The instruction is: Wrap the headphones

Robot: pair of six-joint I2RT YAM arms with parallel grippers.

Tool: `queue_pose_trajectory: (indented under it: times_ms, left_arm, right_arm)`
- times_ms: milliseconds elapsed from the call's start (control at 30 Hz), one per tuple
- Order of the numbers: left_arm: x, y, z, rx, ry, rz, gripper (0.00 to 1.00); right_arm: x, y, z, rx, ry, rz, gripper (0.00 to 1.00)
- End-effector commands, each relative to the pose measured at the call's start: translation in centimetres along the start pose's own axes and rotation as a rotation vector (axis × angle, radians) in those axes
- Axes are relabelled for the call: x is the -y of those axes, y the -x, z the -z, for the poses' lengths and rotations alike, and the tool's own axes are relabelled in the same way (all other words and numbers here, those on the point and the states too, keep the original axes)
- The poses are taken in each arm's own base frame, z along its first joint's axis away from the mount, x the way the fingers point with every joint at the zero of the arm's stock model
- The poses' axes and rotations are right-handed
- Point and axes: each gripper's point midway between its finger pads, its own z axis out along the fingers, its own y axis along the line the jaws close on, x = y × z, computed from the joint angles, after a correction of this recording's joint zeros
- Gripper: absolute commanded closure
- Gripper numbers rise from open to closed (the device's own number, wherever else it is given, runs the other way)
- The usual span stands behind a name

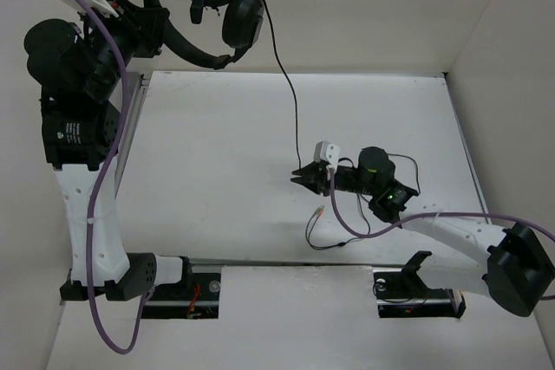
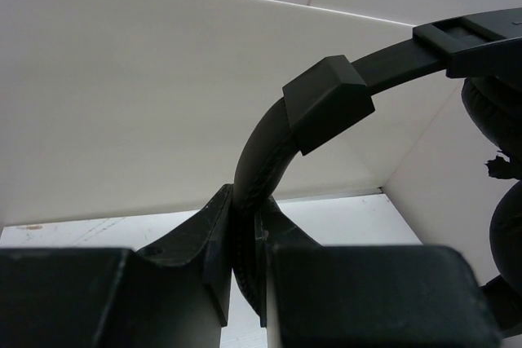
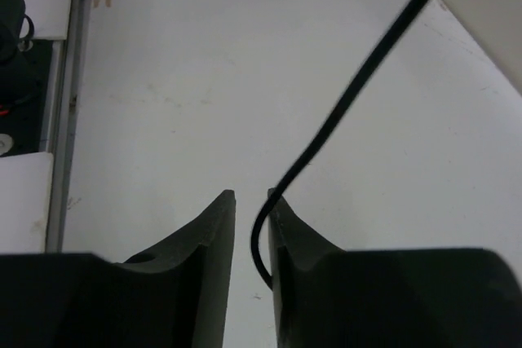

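Up at the far left, the left gripper [image 2: 245, 262] is clamped on the headband of the headphones [image 1: 212, 6], holding them aloft. Their cable [image 1: 286, 84] trails down to the right gripper [image 1: 303, 178], whose nearly closed fingers are closing on it above the table [image 1: 217, 171].

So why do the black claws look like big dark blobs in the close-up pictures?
In the left wrist view the left claw sits right against the lens, unlit and soft-edged, while the headphones headband above is sharper. In the right wrist view the right claw is likewise dark against the bright white table. The top view is evenly lit.
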Motion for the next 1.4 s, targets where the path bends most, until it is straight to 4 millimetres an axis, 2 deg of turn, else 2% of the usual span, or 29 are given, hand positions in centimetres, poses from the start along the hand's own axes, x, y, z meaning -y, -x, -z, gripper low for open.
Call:
queue_pose_trajectory:
  times_ms: [0, 67, 200, 333, 467, 533, 633, 700, 733, 767, 833, 900, 1033, 1133, 1367]
  left_arm:
    - [1.3, 3.5, 0.3, 0.119, -0.04, 0.005, 1.0]
    - [0.6, 2.8, -0.1, 0.108, -0.024, 0.008, 1.0]
    - [-1.5, -0.3, -1.4, 0.057, 0.045, -0.006, 1.0]
    - [-3.9, -5.9, -3.1, -0.039, 0.144, -0.037, 1.0]
    - [-5.9, -12.2, -4.5, -0.155, 0.224, -0.109, 1.0]
    - [-6.6, -15.7, -4.9, -0.225, 0.257, -0.171, 1.0]
    - [-7.4, -19.4, -5.2, -0.3, 0.293, -0.261, 1.0]
    - [-8.0, -21.5, -5.3, -0.348, 0.308, -0.315, 1.0]
    - [-8.2, -22.1, -5.3, -0.361, 0.312, -0.331, 1.0]
    - [-8.7, -23.0, -5.1, -0.384, 0.32, -0.351, 1.0]
    - [-9.4, -24.8, -4.6, -0.431, 0.334, -0.387, 1.0]
    - [-9.8, -26.4, -4.0, -0.474, 0.336, -0.413, 1.0]
    - [-9.9, -29.3, -2.8, -0.546, 0.327, -0.44, 1.0]
    - [-10.3, -30.0, -2.7, -0.566, 0.34, -0.447, 1.0]
    - [-11.5, -31.5, -2.6, -0.613, 0.371, -0.424, 1.0]
  right_arm:
    - [-0.7, 0.7, 0.6, 0.017, 0.03, 0.037, 0.85]
    - [0.1, 0.6, 1.0, -0.011, -0.006, 0.057, 0.98]
    - [3.0, 2.0, 2.9, -0.084, -0.088, 0.133, 1.0]
    - [7.0, 3.9, 5.2, -0.214, -0.206, 0.283, 1.0]
    - [9.5, 5.2, 6.9, -0.387, -0.251, 0.451, 1.0]
    - [9.6, 5.1, 6.9, -0.512, -0.203, 0.558, 1.0]
    - [9.8, 4.2, 7.0, -0.726, -0.116, 0.815, 1.0]
    - [11.8, 4.8, 7.3, -0.887, -0.13, 1.078, 1.0]
    - [12.6, 5.4, 7.3, -0.923, -0.151, 1.147, 1.0]
    - [14.0, 6.5, 7.4, -0.974, -0.195, 1.227, 1.0]
    - [16.8, 10.0, 7.5, -1.024, -0.318, 1.35, 1.0]
    - [19.4, 15.3, 7.9, -0.985, -0.482, 1.422, 1.0]
    - [22.7, 24.7, 10.3, -0.897, -0.779, 1.505, 1.0]
    - [22.7, 29.7, 12.3, -0.811, -0.917, 1.594, 1.0]
    - [19.4, 35.4, 13.8, -0.537, -1.046, 1.724, 1.0]
